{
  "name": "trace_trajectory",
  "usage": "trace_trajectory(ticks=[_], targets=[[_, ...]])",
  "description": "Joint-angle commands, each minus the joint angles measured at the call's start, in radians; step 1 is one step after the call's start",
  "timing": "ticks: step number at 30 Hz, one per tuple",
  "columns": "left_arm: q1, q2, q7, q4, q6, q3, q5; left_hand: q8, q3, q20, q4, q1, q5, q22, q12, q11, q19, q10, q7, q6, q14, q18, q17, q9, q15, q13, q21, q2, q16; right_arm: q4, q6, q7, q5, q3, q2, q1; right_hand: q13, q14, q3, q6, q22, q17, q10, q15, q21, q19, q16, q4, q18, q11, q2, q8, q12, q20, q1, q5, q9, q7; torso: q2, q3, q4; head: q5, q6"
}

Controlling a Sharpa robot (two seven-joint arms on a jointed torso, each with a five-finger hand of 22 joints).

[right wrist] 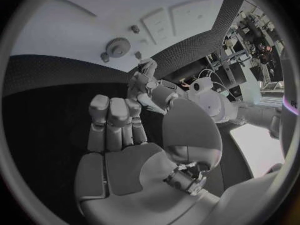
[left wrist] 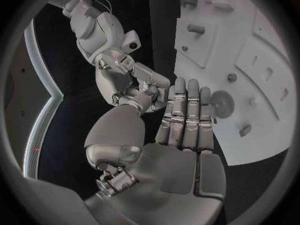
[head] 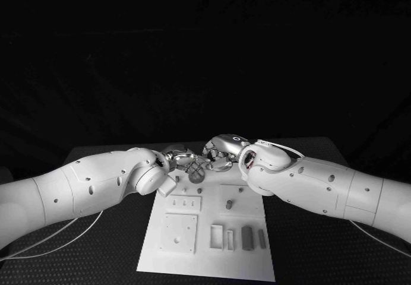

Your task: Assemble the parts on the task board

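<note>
Both hands meet over the far edge of the task board (head: 205, 261). The left hand (head: 178, 159) and the right hand (head: 224, 148) hold nothing, the left fingers together, the right fingers curled.

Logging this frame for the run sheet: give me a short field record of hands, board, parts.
left hand: fingers straight and together, holding nothing, at the far end of the task board
right hand: fingers curled, holding nothing, close beside the left hand over the black table
gear: lying flat on the board near its far end
peg: standing on the board
loose parts: small grey bars lying at the board's near end
contact: neither hand touches a part
</note>
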Motion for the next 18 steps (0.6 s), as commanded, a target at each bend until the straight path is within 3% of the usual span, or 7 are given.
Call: trace_trajectory(ticks=[1, 14, 18], targets=[[0.002, 0.000, 0.026, 0.006, 0.005, 0.003, 0.004, 0.004, 0.003, -0.006, -0.008, 0.004, 0.003, 0.017, 0.006, 0.001, 0.001, 0.008, 0.000, 0.011, 0.003, -0.002, -0.001, 0.002, -0.004, 0.002, 0.002, 0.017, 0.004, -0.002, 0.032, 0.009, -0.003, -0.003, 0.002, -0.005, 0.001, 0.004, 0.006, 0.075, 0.001, 0.000, 0.008, -0.006, 0.007, 0.005, 0.001, -0.001, 0.045, -0.002, 0.009, 0.008, 0.002, -0.001, 0.004, 0.001, 0.034, 0.040, 0.000, 0.0002, -0.0008, -0.001, 0.000], [0.000, -0.001, 0.016, 0.003, 0.004, 0.003, -0.001, 0.005, 0.029, -0.011, -0.027, -0.022, 0.011, 0.017, 0.009, -0.005, 0.006, 0.023, -0.004, 0.030, 0.012, -0.006, -0.001, 0.002, -0.009, 0.006, 0.001, 0.036, 0.010, -0.003, 0.030, 0.010, 0.005, -0.005, 0.000, -0.007, 0.001, 0.004, 0.007, 0.075, 0.001, 0.000, 0.008, -0.006, 0.006, 0.005, 0.001, -0.001, 0.045, -0.002, 0.008, 0.007, 0.002, -0.001, 0.003, 0.002, 0.034, 0.040, 0.000, 0.0001, -0.0001, -0.001, -0.002], [-0.002, -0.001, 0.009, 0.003, 0.002, 0.003, -0.014, 0.007, 0.088, -0.016, -0.034, -0.028, -0.009, 0.018, 0.011, -0.009, 0.015, 0.035, -0.009, 0.046, 0.021, -0.010, 0.001, 0.008, -0.014, 0.010, 0.004, 0.023, 0.018, -0.006, 0.027, 0.015, 0.023, -0.006, 0.000, -0.007, 0.001, 0.004, 0.007, 0.071, 0.001, -0.001, 0.006, -0.005, 0.005, 0.005, -0.001, -0.002, 0.045, -0.001, -0.006, 0.003, -0.001, -0.001, -0.003, 0.002, 0.033, 0.041, 0.000, 0.0001, -0.0012, 0.000, -0.003]])
